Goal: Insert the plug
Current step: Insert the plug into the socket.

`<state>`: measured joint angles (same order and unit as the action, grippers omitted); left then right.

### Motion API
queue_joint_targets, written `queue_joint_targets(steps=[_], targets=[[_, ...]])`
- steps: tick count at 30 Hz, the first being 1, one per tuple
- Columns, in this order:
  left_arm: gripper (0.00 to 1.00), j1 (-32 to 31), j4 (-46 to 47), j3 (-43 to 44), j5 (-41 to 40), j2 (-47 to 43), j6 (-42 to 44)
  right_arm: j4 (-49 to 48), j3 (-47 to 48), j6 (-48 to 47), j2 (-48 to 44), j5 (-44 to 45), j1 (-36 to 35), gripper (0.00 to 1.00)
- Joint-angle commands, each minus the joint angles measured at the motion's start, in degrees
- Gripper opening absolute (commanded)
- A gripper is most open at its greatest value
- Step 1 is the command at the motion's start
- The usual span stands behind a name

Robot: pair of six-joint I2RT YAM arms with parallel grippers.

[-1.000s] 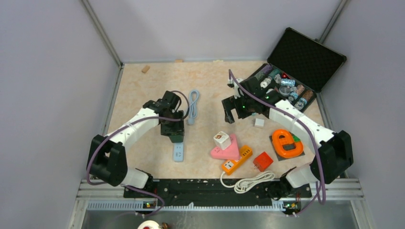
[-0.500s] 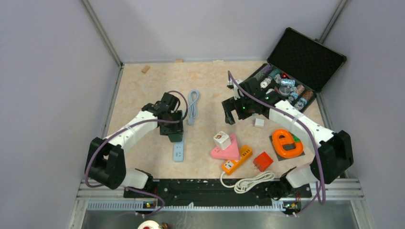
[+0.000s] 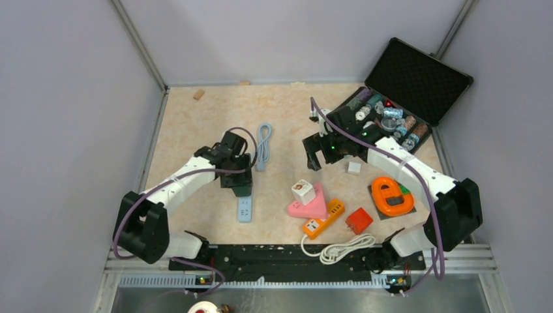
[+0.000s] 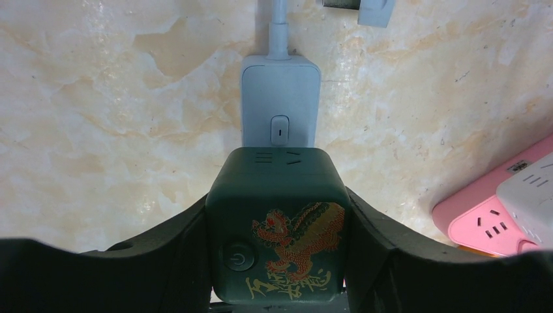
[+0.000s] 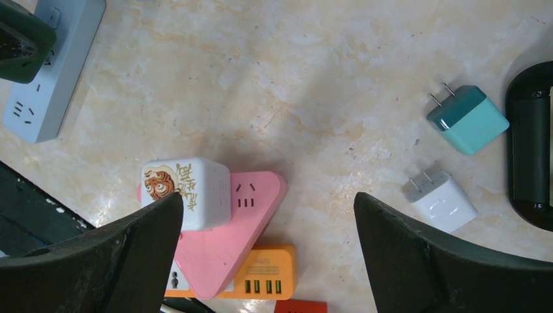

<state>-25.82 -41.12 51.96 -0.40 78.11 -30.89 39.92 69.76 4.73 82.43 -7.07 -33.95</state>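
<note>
Dark green is the colour of the cube plug (image 4: 277, 222), and it sits between the two black fingers of the left gripper (image 3: 241, 184), which is closed on its sides and holds it firmly. The cube is over the middle of the pale blue power strip (image 4: 280, 98), which lies flat on the table (image 3: 195, 124). I judge the task to be near its end: the plug is picked up, carried and lined up with the strip. What is left is to press it fully in and to let it go. Whether the pins are already inside a socket, I cannot tell.

The left wrist view shows the grip very close, with the print on the cube and the switch of the strip just beyond it, but the cube hides the socket below. The top view shows that the cube covers only the middle of the strip and that the cable (image 3: 263, 145) lies looped beside it. The right wrist view shows the free sockets of the strip from the side. It also shows the right gripper (image 5: 267, 215), with its jaws wide apart and nothing between them, hanging above a white cube (image 5: 186, 189) on a pink socket block (image 5: 228, 254).
</note>
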Motion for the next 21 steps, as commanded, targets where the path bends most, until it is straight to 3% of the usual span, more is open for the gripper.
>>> queue_joint_targets(steps=[1,9,21], targets=[[0.0,-1.44,1.6,-1.72,-3.68,-2.26,-1.63,-0.9,0.28,-0.99,-1.9,-0.48,0.38,0.99],[0.0,-8.53,1.44,-6.05,-13.77,-5.47,-7.15,-0.95,0.24,-1.01,-1.93,-0.49,0.34,0.99],[0.0,-15.37,4.41,-12.2,-17.67,-2.63,-15.29,-0.94,-0.01,-1.48,-2.1,-0.75,0.38,0.99]])
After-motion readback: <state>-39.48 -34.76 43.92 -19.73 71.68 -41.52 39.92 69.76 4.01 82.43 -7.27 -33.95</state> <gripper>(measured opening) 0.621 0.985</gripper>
